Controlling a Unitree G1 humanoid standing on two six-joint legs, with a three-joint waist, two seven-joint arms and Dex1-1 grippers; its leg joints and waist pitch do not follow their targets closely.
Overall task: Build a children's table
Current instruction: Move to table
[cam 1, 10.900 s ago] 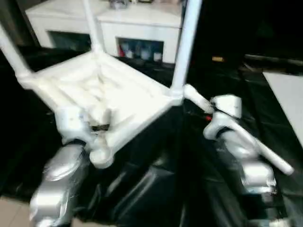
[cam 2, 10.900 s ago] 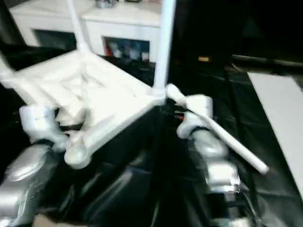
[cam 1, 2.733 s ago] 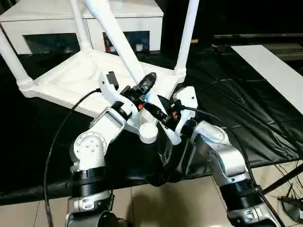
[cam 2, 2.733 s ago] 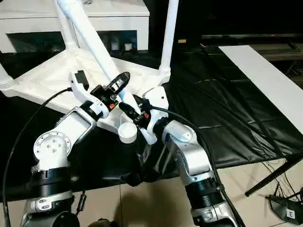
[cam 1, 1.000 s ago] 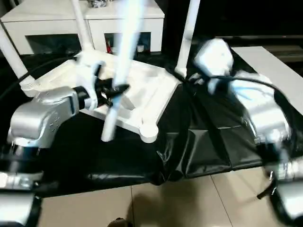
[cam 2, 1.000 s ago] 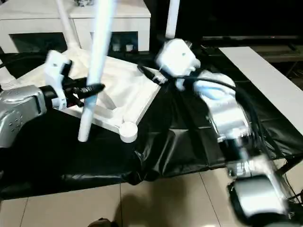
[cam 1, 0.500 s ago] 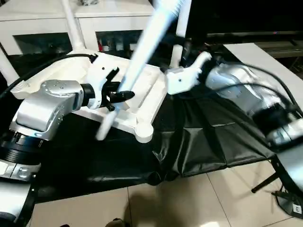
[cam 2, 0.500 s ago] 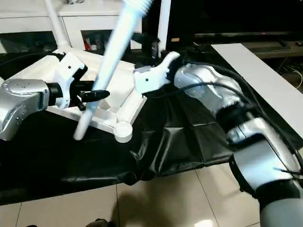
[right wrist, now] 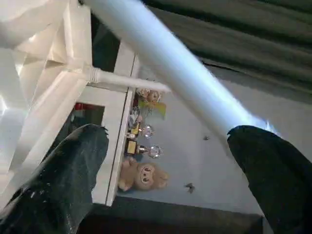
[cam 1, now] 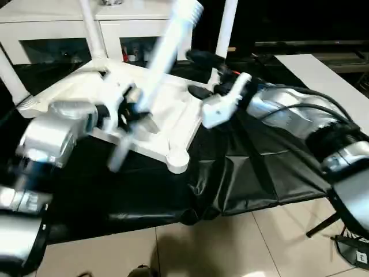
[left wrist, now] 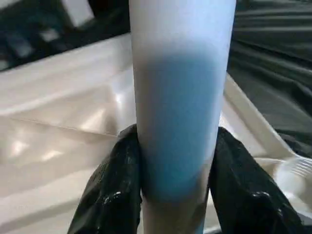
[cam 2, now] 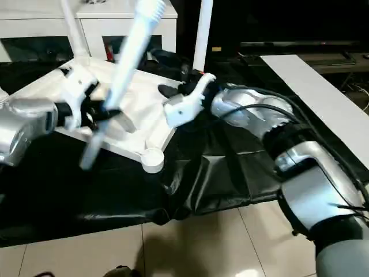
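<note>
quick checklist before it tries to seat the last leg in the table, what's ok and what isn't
1. Loose leg gripped by left tool: ok.
2. Right tool open, holding nothing: ok.
3. Empty near corner socket unobstructed: ok.
4. Leg's end lined up over that socket: not ok, leg is tilted and off to the side.
5. Three other legs standing in the tabletop: ok.
6. Tabletop steadied by a tool: not ok.

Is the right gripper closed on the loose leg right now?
No: the right gripper stands wide open beside the loose leg, whose shaft the left gripper clamps between its black fingers.
</note>
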